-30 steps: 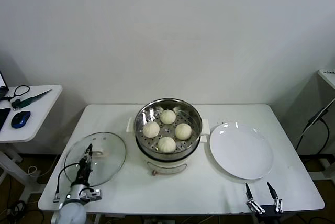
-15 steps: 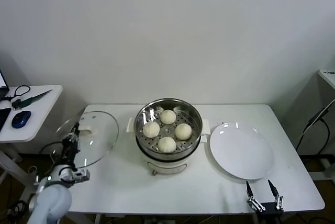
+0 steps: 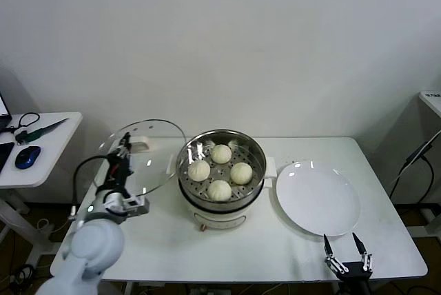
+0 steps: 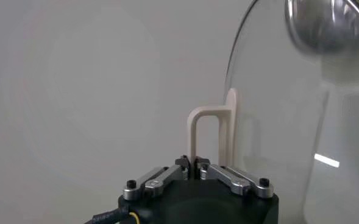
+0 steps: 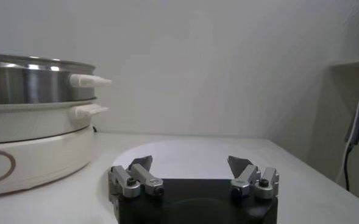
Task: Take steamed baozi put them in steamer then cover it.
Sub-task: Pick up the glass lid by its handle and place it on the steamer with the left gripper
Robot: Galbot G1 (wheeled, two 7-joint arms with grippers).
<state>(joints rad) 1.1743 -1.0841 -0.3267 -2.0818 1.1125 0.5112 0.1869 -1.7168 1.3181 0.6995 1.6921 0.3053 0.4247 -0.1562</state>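
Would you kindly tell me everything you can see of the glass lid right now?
The lid is a round disc of clear glass with a thin rim and a cream loop handle. It is off the table, tilted, beside the steamer on the robot's left and not yet over it. The left hand is shut on the handle; nothing else visibly touches it. In the left wrist view the steamer's steel rim shows through the glass.

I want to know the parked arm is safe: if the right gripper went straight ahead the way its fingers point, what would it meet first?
I can't say for sure: the right gripper, open, points nearly level across the table in the direction of the white plate, but its height above the table is unclear, so it might meet the plate or clear it.
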